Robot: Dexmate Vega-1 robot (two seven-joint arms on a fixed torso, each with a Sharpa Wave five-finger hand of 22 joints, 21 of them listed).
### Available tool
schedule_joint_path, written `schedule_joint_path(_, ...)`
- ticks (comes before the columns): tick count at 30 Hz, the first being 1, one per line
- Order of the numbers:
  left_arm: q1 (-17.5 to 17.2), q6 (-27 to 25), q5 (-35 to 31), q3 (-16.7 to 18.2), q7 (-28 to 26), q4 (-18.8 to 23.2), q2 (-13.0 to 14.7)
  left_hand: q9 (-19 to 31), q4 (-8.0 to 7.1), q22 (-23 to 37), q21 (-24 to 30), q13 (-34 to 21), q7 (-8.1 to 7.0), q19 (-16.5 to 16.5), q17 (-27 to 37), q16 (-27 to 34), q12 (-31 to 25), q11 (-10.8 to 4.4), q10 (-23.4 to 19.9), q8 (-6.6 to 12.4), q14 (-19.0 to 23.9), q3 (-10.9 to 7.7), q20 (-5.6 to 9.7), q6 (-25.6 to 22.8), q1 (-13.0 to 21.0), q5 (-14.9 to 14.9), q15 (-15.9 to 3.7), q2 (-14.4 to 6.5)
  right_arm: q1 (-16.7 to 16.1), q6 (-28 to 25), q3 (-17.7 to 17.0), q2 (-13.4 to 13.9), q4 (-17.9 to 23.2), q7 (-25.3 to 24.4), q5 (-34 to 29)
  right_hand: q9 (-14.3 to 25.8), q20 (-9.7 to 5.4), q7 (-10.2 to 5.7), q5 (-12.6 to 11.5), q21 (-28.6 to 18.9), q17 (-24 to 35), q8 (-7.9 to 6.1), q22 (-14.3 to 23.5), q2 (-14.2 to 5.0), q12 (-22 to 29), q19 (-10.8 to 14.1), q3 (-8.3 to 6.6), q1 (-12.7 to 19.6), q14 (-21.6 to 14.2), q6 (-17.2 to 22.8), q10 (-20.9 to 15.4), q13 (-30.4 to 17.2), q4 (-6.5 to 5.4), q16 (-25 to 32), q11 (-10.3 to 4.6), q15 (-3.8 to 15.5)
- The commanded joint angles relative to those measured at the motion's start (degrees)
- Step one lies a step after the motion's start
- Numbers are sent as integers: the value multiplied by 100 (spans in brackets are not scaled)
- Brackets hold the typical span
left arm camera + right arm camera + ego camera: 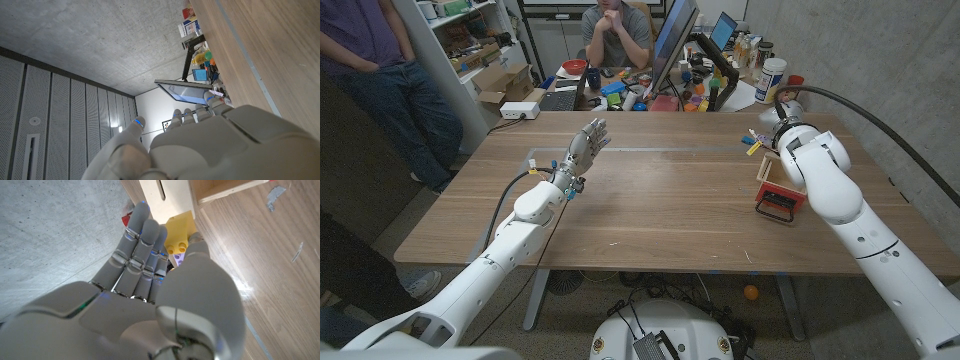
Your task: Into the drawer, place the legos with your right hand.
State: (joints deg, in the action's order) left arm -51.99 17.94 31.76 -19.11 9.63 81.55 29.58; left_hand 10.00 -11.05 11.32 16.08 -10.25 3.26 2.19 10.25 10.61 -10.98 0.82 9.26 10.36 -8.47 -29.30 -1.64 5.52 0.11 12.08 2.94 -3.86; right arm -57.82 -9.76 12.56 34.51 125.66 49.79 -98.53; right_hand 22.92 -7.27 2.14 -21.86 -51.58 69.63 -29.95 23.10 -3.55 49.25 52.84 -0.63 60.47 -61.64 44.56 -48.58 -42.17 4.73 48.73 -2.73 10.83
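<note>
Table (650,215): a wide bare stretch of wood was seen between the two arms, far edge backed by desk clutter and a seated person (617,35). Drawer (780,188), wooden with red trim, was seen near the right table edge, partly covered by the right forearm in the head view. Left robot hand (588,143) was raised mid-table, fingers apart, nothing held. Right robot hand (165,275) was seen just beside the drawer wall, thumb and fingers closed on the legos (180,239); yellow brick plain, a paler piece below hard to make out. Drawer contents could not be told.
</note>
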Motion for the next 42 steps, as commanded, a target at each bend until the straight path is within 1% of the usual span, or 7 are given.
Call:
schedule_joint_path(1,3,-23,7,-39,45,-14,-3,18,1,13,-2,-11,-12,-17,20,13,-20,24,-9,18,7,30,-52,-29,-39,31,22,-586,-212,-59,-248,-10,85,59,-117,377,-215,-302,-39,-70,17,-972,8,-472,-7,-10,34,498,-61,410,-70,-23,-7,-8,-11,159)
schedule_joint_path(10,-15,-36,-20,-25,4,16,26,18,1,13,-4,-11,-10,-20,20,13,-22,23,-13,19,7,43,-54,-32,-39,34,22,-589,-387,-105,-455,-19,150,29,-158,371,-212,-296,-43,-121,18,-979,-15,-476,-22,-29,53,513,-77,407,-66,-22,-16,-10,-11,159)
schedule_joint_path(22,-9,-117,-58,-32,-57,67,55,18,2,13,-6,-11,-2,-23,19,12,-20,23,-8,20,5,57,-53,-38,-37,38,24,-592,-789,-195,-805,-69,355,9,-255,362,-214,-297,-49,-199,18,-987,-52,-478,-27,-54,88,526,-77,404,-76,-42,-37,-21,-16,158)
schedule_joint_path(34,66,-115,-79,-94,-12,-8,-6,17,2,14,-8,-11,-8,-24,19,11,-20,31,-10,22,4,71,-52,-48,-36,42,28,-593,-1163,-227,-1136,-212,488,68,-368,362,-219,-294,-57,-286,19,-1003,-95,-487,-46,-83,120,550,-83,403,-87,-41,-55,-29,-28,159)
schedule_joint_path(35,65,-117,-78,-95,-11,1,-6,17,2,14,-8,-11,-8,-23,19,12,-19,33,-7,22,7,73,-54,-48,-37,42,26,-592,-1189,-221,-1163,-223,490,54,-350,364,-221,-295,-57,-292,19,-1006,-98,-488,-42,-86,122,550,-84,403,-85,-51,-57,-30,-12,159)
schedule_joint_path(42,37,-148,-106,-96,-54,92,19,17,3,14,-10,-11,-8,-22,19,12,-20,29,-9,21,6,79,-51,-48,-37,43,26,-592,-1287,-200,-1252,-289,456,20,-354,356,-222,-306,-63,-340,20,-1010,-126,-484,-56,-109,142,569,-84,405,-91,-43,-63,-36,-8,159)
